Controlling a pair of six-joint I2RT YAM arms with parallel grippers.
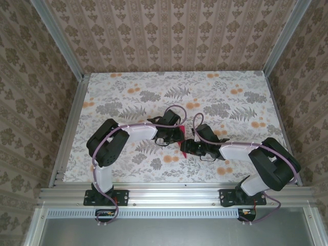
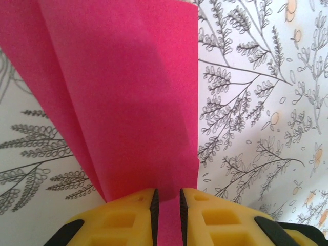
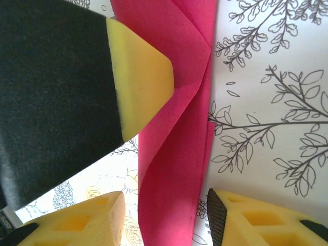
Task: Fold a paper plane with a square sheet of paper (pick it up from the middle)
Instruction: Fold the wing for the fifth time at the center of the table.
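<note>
Entry: I read no text, label, brand, number or sign, whether on the pink paper (image 2: 128, 92), my yellow fingers (image 2: 123, 220) or the tablecloth (image 2: 256, 128).

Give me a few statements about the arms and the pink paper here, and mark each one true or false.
1. The left gripper pinches the paper. True.
2. The paper lies flat and unfolded. False: it is folded, with layers and creases showing.
3. The right gripper is clamped tight on the paper. False: its jaws stand apart, with the paper running between them.
4. The two grippers meet near the middle of the table. True.
5. The tablecloth is plain white. False: it is printed with grey leaves and orange flowers.
</note>
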